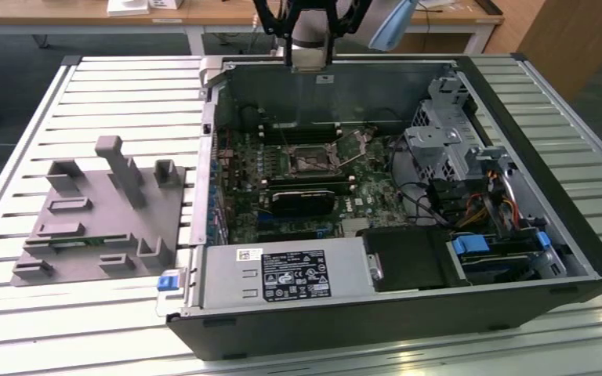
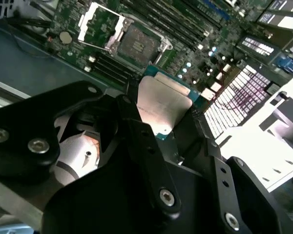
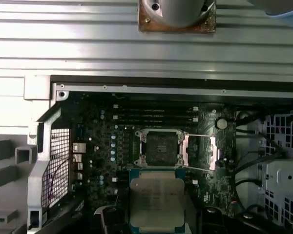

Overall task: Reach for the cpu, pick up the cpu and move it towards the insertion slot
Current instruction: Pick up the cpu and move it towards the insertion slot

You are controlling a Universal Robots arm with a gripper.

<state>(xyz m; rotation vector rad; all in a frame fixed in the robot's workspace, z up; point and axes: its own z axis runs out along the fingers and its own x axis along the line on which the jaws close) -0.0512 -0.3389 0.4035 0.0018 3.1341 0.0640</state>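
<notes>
My gripper point(image 2: 164, 119) is shut on the cpu point(image 2: 162, 103), a flat square chip with a shiny metal top, held by its edges between two black fingers point(image 2: 132, 119). In the first wrist view the cpu point(image 3: 157, 197) hangs above the motherboard, just short of the insertion slot point(image 3: 159, 146). The slot is a square black socket, and its metal frame point(image 3: 200, 152) is swung open to one side. In the exterior view the insertion slot point(image 1: 310, 162) lies in the middle of the board, and my arm's wrist point(image 1: 310, 39) hovers high over the case's far wall.
The open computer case point(image 1: 552, 235) lies on a slatted metal table point(image 1: 92, 86). Inside are a power supply point(image 1: 280, 274), a drive cage point(image 1: 447, 149) with cables, and memory slots point(image 3: 156, 114). A grey plastic fixture point(image 1: 103, 211) stands at the exterior view's left.
</notes>
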